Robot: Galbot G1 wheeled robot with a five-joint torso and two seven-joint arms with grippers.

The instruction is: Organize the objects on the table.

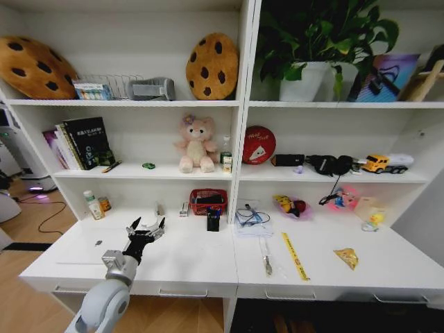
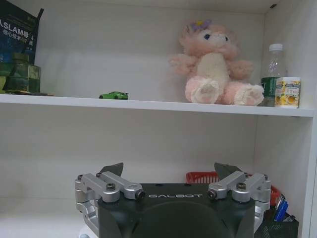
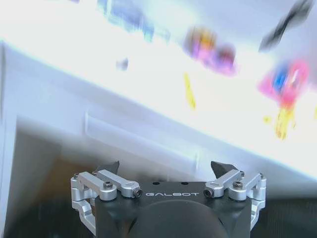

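The left tool (image 1: pixel 146 225) hovers with its jaws spread wide and empty over the left half of the white tabletop (image 1: pixel 194 260), near the laptop (image 1: pixel 87 250) lying flat by the left front edge. The right tool (image 3: pixel 166 171), also wide open, hangs below the tabletop's front edge, facing a drawer handle (image 3: pixel 138 139). The green toy car (image 2: pixel 113 95) sits on the shelf (image 2: pixel 148 105) above, and the black pen cup (image 1: pixel 213 220) stands near the tabletop's back edge, just below a red basket (image 1: pixel 208 201).

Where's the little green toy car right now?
In the head view, the green toy car sits on the left middle shelf, between the books and the pink plush bear.
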